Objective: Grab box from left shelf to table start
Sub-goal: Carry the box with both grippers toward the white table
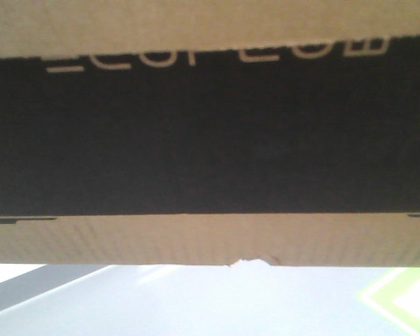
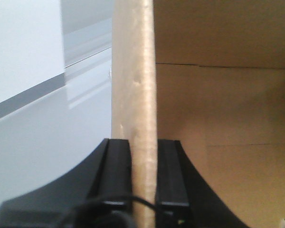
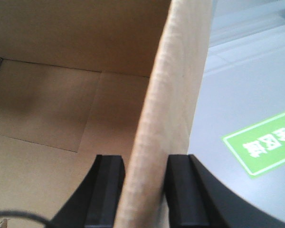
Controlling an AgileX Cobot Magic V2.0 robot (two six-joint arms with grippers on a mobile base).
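Where pincers [image 2: 143, 145] [image 3: 145, 161] clamp, box [image 1: 210, 140] walls sit between

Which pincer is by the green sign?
The right pincer, shut on the box; the green sign shows beside it. The left pincer has none nearby.

Box [image 1: 210, 140] nearest, floor [image 1: 196, 301] below, floor marking [image 1: 406, 297] at right. Left gripper [image 2: 143, 142] and right gripper [image 3: 145, 159] each straddle a box wall.

All three cameras close against the box [image 1: 210, 241]
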